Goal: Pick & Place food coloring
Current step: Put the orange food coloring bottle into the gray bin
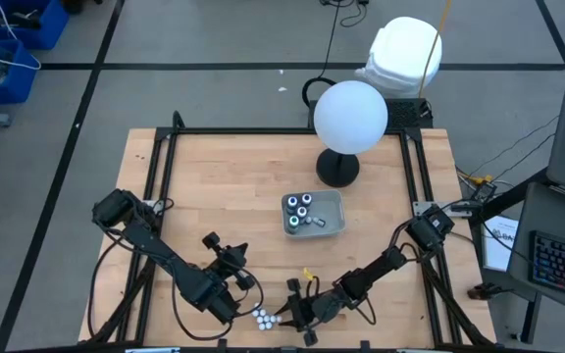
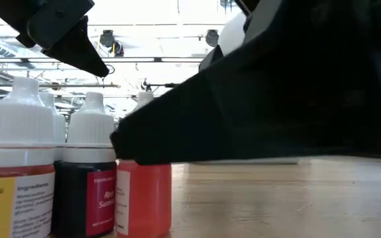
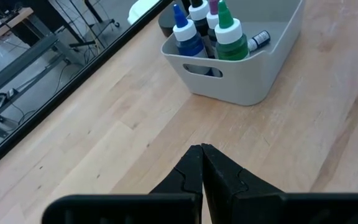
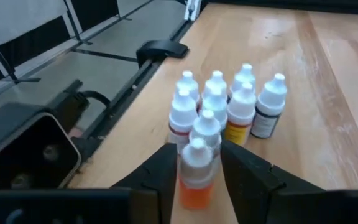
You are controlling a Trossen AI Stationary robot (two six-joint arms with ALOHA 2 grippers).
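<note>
Several small food coloring bottles [image 4: 229, 99] with white caps stand in a tight cluster near the table's near edge [image 1: 263, 316]; their labels show red, yellow and dark [image 2: 84, 192]. My right gripper [image 4: 197, 171] is at the cluster's near side, closing on an orange bottle [image 4: 196, 180]. My left gripper [image 3: 202, 155] is shut and empty, hovering left of the cluster [image 1: 243, 280] and facing the grey tray [image 3: 247, 87]. In the tray stand taller bottles with blue, green, black and purple caps [image 3: 219, 31]. My right gripper has the orange bottle between its two closing fingers [image 4: 163, 171], by the shoulder just under the white cap [image 4: 196, 163]. The fingers come in low and nearly level, from the table's right. The bottle is upright and still stands on the table.
A black lamp base with a white globe [image 1: 350, 118] stands behind the tray [image 1: 336, 227]. A small yellow piece [image 1: 307, 275] is attached to the right gripper. Bare wood lies between the cluster and the tray. A black frame rail [image 4: 160, 48] runs along the table edge.
</note>
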